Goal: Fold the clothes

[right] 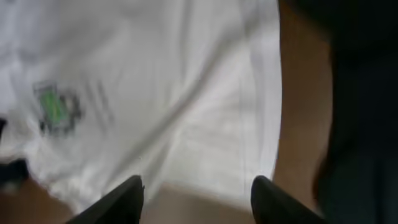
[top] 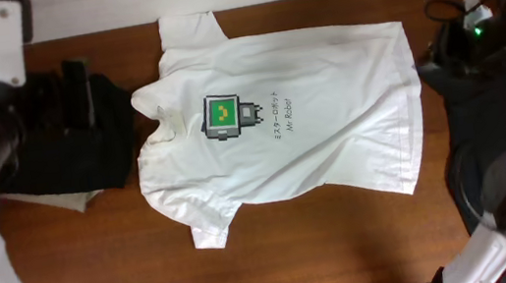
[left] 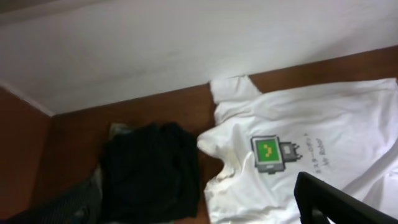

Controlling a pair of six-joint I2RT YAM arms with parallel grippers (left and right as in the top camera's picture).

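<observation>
The white T-shirt (top: 320, 122) lay flat and face up on the wooden surface (top: 329, 260), its long axis running across the overhead view: collar toward the left arm's side, hem toward the right arm's side, both short sleeves spread outward. That axis seemed to be what a first fold would turn on, since each arm sat at one end of it. In the right wrist view the right arm's fingers (right: 124, 199) were spread wide with nothing between them. The shirt stretched away in front of them, with the hem edge just beyond the finger on the hem side, so this arm appeared the nearer one to the hem corners. Both of the left arm's fingers (left: 336, 202) showed at the bottom of its view, spread wide apart. That camera faced the collar and the far sleeve, which made the left arm the likelier one for the neck end. The black clothes (top: 84, 135) were bunched in a pile right beside the collar, on the left arm's side. On the chest was a green-and-grey pixel robot print (top: 226, 116), and next to it small black lettering (top: 281, 118) in two lines along the shirt's length: Japanese characters, then "Mr.Robot". No other brand or label was legible.
</observation>
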